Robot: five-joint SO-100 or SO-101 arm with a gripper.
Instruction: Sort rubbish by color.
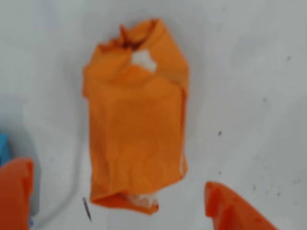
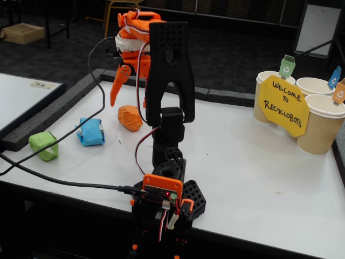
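Open gripper hangs above the orange wad

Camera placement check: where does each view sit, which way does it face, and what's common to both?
Wrist view: rides above the gripper, looking straight down at the white table; the orange wad fills the middle, two orange fingers enter from the bottom corners, spread apart.
Fixed view: stands behind the arm's base, raised, looking across the table toward the dark floor; shows the whole arm, green wad, blue wad, paper cups.
Shared: the orange wad, the gripper, the table.
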